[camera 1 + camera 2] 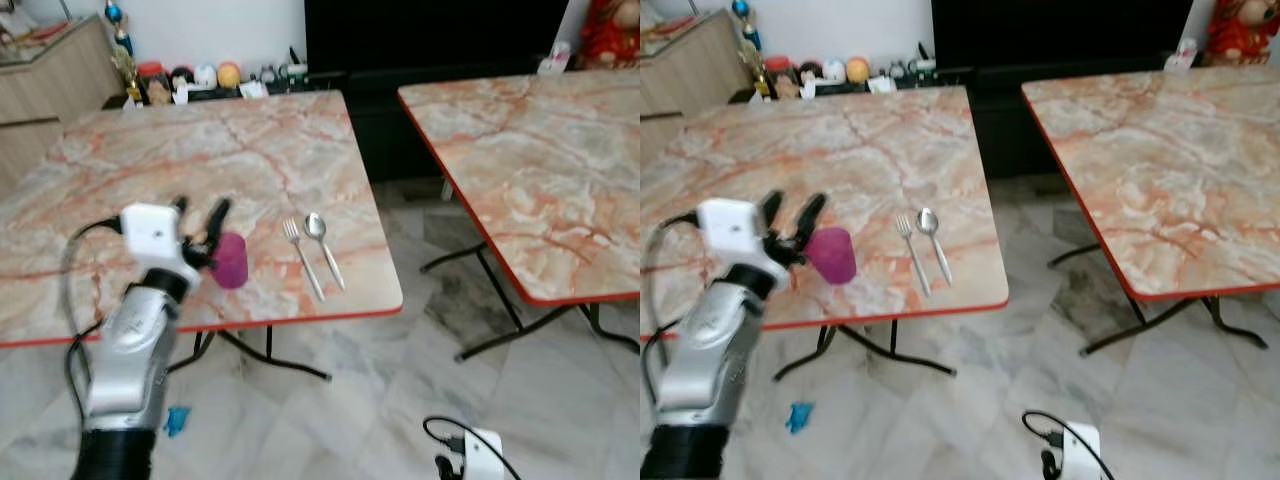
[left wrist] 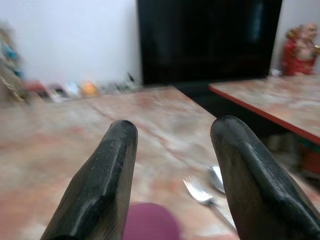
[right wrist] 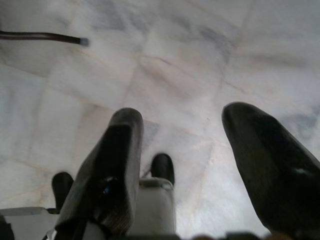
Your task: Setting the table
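Observation:
A magenta cup (image 1: 231, 260) stands upright near the front edge of the left marble-patterned table (image 1: 150, 150). My left gripper (image 1: 200, 210) hovers open above the cup and on its near side, its two black fingers (image 2: 105, 175) spread wider than the cup (image 2: 150, 222), which sits low between them. To the cup's right a fork (image 1: 302, 258) and a spoon (image 1: 323, 248) lie side by side, handles toward the table's front edge. My right gripper (image 3: 200, 165) hangs open over the floor, holding nothing; its white wrist (image 1: 478, 452) shows low at the right.
A second marble table (image 1: 540, 160) stands to the right, with a floor gap between the two. Small ornaments (image 1: 200, 78) line a low shelf behind the left table, beside a wooden cabinet (image 1: 50, 80). A blue scrap (image 1: 176, 420) lies on the tiled floor.

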You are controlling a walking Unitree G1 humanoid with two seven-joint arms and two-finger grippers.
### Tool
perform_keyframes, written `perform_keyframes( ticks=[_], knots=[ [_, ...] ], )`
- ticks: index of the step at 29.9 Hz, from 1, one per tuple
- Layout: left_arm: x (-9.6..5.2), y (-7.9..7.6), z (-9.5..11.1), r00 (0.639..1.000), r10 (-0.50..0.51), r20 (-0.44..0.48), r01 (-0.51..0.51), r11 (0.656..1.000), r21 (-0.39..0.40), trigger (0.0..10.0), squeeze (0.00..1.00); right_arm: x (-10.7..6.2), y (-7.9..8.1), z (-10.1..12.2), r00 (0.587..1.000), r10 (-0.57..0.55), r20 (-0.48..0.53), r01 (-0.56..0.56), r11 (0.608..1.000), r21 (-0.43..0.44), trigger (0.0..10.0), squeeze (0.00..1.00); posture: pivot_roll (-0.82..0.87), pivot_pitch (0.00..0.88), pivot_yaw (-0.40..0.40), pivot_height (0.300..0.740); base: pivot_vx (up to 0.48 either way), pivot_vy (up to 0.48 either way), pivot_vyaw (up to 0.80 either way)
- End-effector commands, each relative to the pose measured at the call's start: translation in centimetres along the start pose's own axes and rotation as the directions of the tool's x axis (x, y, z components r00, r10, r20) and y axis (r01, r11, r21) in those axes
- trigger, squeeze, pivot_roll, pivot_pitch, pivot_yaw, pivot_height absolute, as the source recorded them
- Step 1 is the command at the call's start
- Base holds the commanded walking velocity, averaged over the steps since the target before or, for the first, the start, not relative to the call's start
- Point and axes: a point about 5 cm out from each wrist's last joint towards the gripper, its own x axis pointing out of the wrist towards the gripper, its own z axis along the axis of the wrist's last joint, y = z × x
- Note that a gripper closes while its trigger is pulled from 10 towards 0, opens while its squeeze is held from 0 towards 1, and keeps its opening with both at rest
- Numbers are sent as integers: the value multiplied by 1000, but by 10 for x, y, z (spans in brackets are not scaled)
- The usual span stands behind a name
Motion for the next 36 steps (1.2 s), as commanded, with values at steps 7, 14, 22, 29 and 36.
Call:
perform_keyframes(
  ticks=[7, 14, 22, 29, 36],
  knots=[
    [43, -5, -1, 989, 19, -144, -30, 997, -73, 10000, 239, -1, 0, -2, 1000, -8, -3, 8, 1000, 15, 10000, 0, 32, 14, 60, 740, 0, 0, 0],
    [54, 10, 1, 951, 122, -283, -155, 983, -98, 10000, 1000, -1, 0, -3, 1000, -10, 1, 10, 1000, 13, 10000, 0, 31, 18, 58, 740, 0, 0, 0],
    [65, 36, 15, 910, 224, -350, -253, 967, -37, 10000, 1000, 0, 0, -1, 1000, -7, 5, 7, 1000, 3, 10000, 0, 31, 25, 57, 740, 0, 0, 0],
    [56, 57, 4, 837, 218, -502, -260, 966, -13, 10000, 1000, -1, 1, -2, 1000, -7, 2, 7, 1000, 6, 10000, 0, 33, 28, 64, 740, 0, 0, 0],
    [49, 74, 4, 810, 247, -531, -315, 948, -40, 10000, 1000, -1, 2, -4, 1000, -6, -3, 6, 1000, 7, 10000, 0, 34, 31, 64, 740, 0, 0, 0]
  ],
)
